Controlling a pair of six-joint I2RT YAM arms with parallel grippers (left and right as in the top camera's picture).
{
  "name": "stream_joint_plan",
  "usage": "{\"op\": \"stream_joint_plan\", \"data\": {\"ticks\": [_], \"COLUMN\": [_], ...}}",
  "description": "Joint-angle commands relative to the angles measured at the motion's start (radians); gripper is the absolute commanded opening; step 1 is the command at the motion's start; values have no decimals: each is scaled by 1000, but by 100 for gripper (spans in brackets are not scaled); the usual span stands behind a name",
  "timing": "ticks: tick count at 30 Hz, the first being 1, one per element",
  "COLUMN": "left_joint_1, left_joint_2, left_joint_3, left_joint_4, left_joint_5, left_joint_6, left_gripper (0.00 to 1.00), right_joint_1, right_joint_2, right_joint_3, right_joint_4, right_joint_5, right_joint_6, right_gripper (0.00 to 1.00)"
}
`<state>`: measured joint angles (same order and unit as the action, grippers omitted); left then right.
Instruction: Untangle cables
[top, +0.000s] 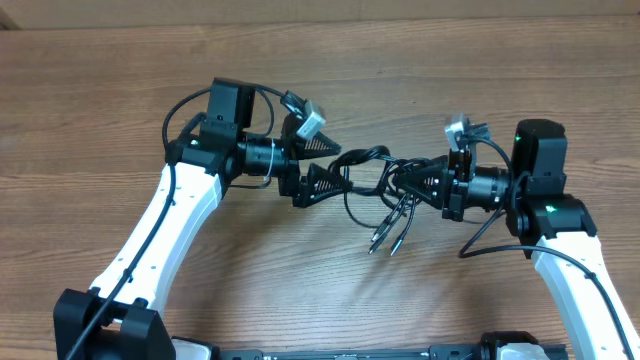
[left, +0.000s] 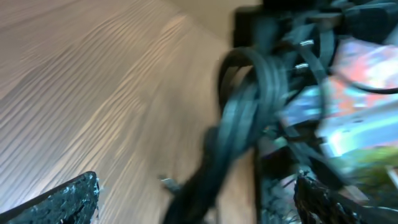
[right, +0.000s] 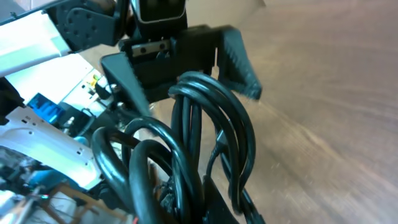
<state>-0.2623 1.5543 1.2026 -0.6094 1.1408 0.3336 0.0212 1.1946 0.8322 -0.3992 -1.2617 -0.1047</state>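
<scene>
The wooden table (top: 120, 90) carries nothing but the job. The cables (top: 392, 172) are a bundle of thin black cords around the middle of the table, a little toward its right edge, strung between the two arms.

The right gripper (top: 428, 182) is pinched on the bundle's right end; its wrist view shows looped cords rising from between its fingers. The left gripper (top: 340, 165) stands spread wide, its fingers (left: 62, 196) apart with the cords running between them untouched.

A few plug ends (top: 385, 240) trail out toward the near edge.

The cords look light, limp and smooth, so they will likely sag, slide through a loose pinch, and tighten if yanked. The better hold for the left is probably a single strand or outer loop near its fingertips, or a plug end, rather than the knotted mass.
</scene>
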Motion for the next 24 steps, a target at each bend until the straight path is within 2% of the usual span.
{"op": "stream_joint_plan", "data": {"ticks": [1,3,5,8,11,15,18,24], "left_joint_1": [-6,-6,-7,-8,-8,-8,-13,-50], "left_joint_2": [-5,-5,-5,-5,-5,-5,-5,-5], "left_joint_3": [3,3,3,3,3,3,3,3], "left_joint_4": [-30,-49,-72,-129,-193,-247,-286,-310], "left_joint_5": [-150,-149,-144,-95,-60,-60,-59,-69], "left_joint_6": [76,142,209,377,549,680,790,843], "left_gripper": [100,100,96,93,94,98,100,100], "right_joint_1": [1,5,11,26,46,89,143,242], "right_joint_2": [1,1,1,1,1,1,1,1], "right_joint_3": [26,26,25,25,25,25,24,24], "right_joint_4": [-60,-113,-156,-196,-204,-233,-266,-264], "right_joint_5": [29,65,95,121,145,229,253,269], "right_joint_6": [-1,-1,-1,-2,-1,-8,-96,-138], "right_gripper": [4,4,4,4,4,4,4,4]}}
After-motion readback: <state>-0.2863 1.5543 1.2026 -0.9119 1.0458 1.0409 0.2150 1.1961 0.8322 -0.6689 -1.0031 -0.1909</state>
